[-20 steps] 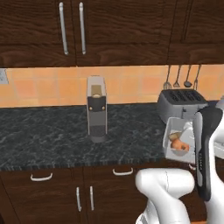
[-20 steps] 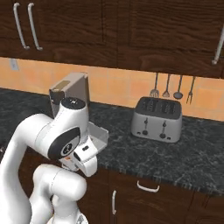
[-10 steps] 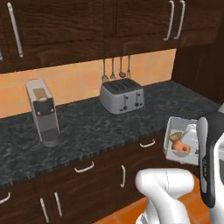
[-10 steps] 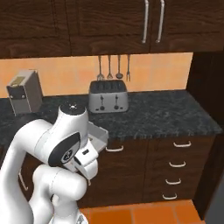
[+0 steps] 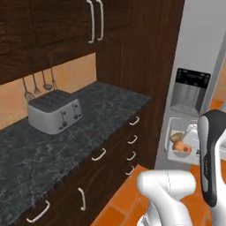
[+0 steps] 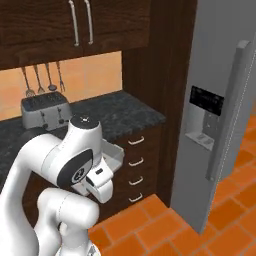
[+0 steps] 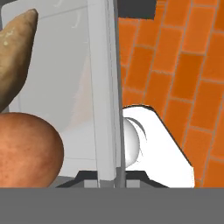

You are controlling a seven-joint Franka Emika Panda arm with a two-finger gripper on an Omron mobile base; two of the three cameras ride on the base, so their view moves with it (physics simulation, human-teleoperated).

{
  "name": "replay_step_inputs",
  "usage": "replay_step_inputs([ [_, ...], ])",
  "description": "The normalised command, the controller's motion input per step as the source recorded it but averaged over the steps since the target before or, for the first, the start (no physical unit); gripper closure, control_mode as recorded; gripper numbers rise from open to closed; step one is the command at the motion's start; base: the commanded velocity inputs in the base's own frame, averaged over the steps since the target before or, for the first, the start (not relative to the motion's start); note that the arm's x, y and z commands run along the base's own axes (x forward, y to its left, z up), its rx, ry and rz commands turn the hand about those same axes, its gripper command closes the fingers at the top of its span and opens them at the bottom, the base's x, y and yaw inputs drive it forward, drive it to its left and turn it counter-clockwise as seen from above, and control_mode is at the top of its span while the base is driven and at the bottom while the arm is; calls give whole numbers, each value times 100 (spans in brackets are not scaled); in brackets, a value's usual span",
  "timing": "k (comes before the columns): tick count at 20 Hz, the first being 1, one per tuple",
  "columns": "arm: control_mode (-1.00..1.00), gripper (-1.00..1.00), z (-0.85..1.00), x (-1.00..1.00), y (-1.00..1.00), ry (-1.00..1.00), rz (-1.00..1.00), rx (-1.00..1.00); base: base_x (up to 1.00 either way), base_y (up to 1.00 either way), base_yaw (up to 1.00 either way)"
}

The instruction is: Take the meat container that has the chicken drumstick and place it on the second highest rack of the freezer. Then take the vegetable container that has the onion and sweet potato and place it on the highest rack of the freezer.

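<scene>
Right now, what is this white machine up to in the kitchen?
The white robot arm is carrying a small shallow grey tray that holds a round orange-tan onion and a long tan sweet potato. Its end effector grips the tray by one side wall. The tall grey freezer stands ahead with its door open. A silver toaster sits on the dark stone counter.

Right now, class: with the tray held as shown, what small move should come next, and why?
Probably keep the vegetable container level and roll on toward the freezer: the gripper pinches its wall, the onion and sweet potato lie inside, and the door looks open.
</scene>
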Motion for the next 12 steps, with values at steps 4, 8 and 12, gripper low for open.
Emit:
replay_step_inputs([
  [4,100,100,0,0,0,0,0,0,7,-57,-79],
  [8,100,100,0,0,0,0,0,0,9,-53,-82],
  [12,100,100,0,0,0,0,0,0,35,-38,-77],
])
